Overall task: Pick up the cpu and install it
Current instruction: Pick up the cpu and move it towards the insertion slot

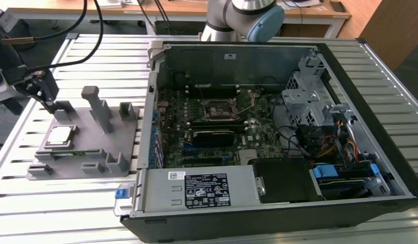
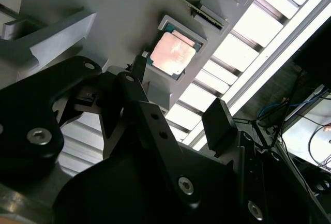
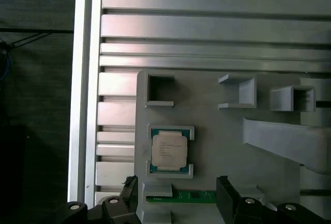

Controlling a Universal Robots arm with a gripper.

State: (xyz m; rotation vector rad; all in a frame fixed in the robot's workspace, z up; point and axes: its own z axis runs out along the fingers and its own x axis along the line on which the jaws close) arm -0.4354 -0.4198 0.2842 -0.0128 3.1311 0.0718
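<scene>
Gripper (image 1: pixel 50 101) is seen hovering over the grey fixture block (image 1: pixel 87 142) at the exterior view's left, outside the open computer case (image 1: pixel 371 117). Jaws are spread apart and nothing is gripped. In the first wrist view two black fingertips (image 3: pixel 130 185) are seen either side of the block's edge, where a green memory strip (image 3: pixel 181 198) is slotted.

The cpu (image 3: pixel 168 151) is seated flat in a shallow square pocket on the fixture block, silvery lid up, green rim visible at the corners. It is not touched by the fingers. In the exterior view it is found just beside the gripper, well apart from the motherboard socket (image 1: pixel 218 108) inside the case.

Writing: several lines of print are seen on the cpu lid, not legible. Printed labels, a white one with a barcode and a black one, are carried on the power supply box (image 1: pixel 195 189) at the case's near edge. A small white sticker (image 1: pixel 230 56) is fixed to the case's far wall. None of it can be made out.
</scene>
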